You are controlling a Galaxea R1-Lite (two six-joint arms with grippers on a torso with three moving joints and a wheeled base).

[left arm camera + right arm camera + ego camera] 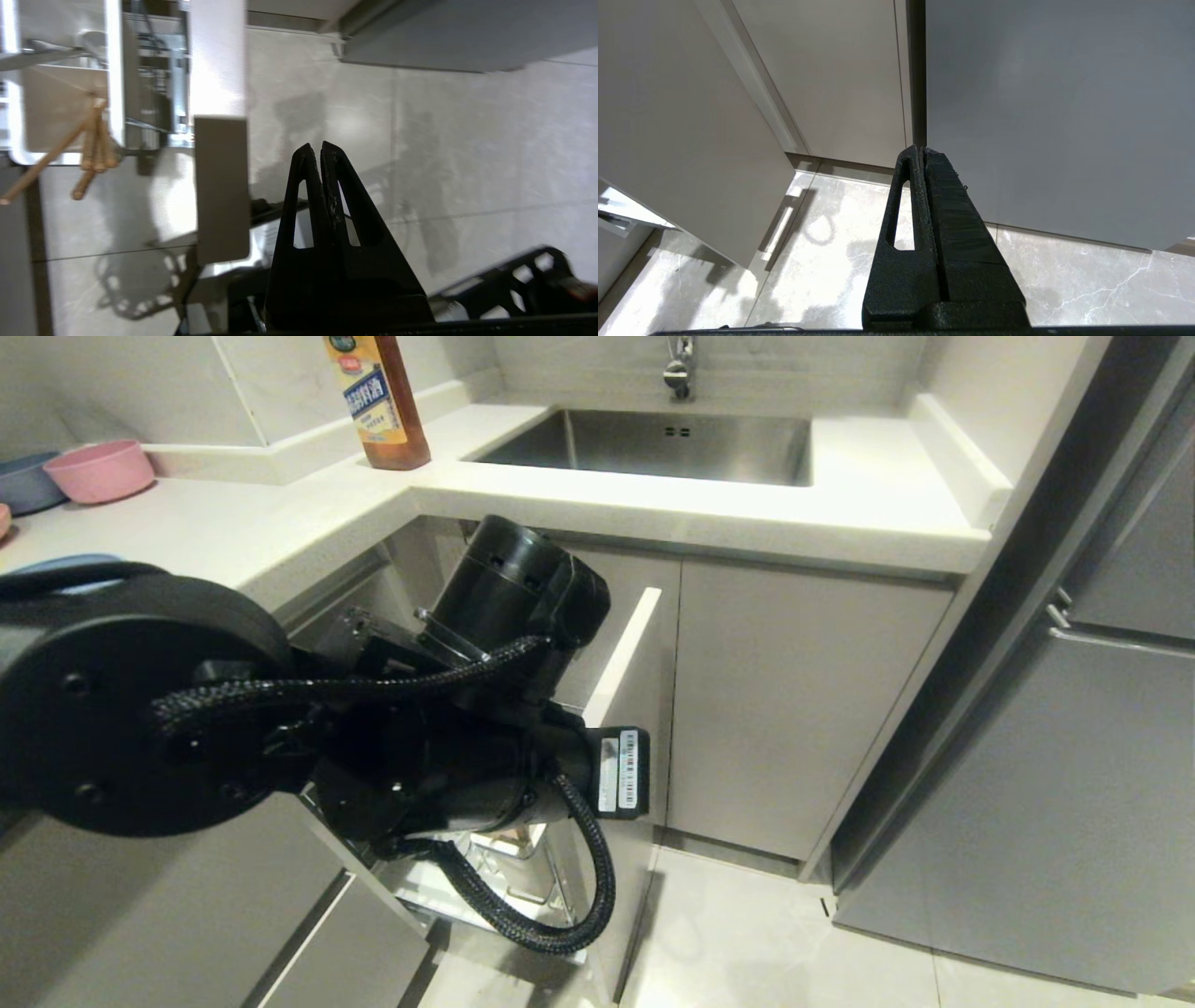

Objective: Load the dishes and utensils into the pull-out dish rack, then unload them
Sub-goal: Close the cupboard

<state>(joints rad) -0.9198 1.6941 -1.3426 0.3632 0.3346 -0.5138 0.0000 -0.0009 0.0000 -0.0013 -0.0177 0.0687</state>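
My left arm (448, 709) fills the foreground of the head view, reaching down over the pull-out dish rack, and hides most of it. Only the rack's pale front panel (624, 658) and a bit of wire basket (509, 873) show. In the left wrist view my left gripper (320, 147) is shut and empty above the floor, apart from the panel (220, 186). Pale wooden chopsticks (91, 154) stick out of the rack's white cup (51, 112). A rim of the light-blue plate (56, 563) lies on the counter behind the arm. My right gripper (923, 150) is shut and empty, parked over the floor.
A pink bowl (98, 469) and a grey-blue bowl (23, 481) sit at the counter's far left. A brown bottle (378, 401) stands beside the steel sink (653, 443). Grey fridge doors (1074, 756) close off the right; tiled floor (747, 943) lies in front.
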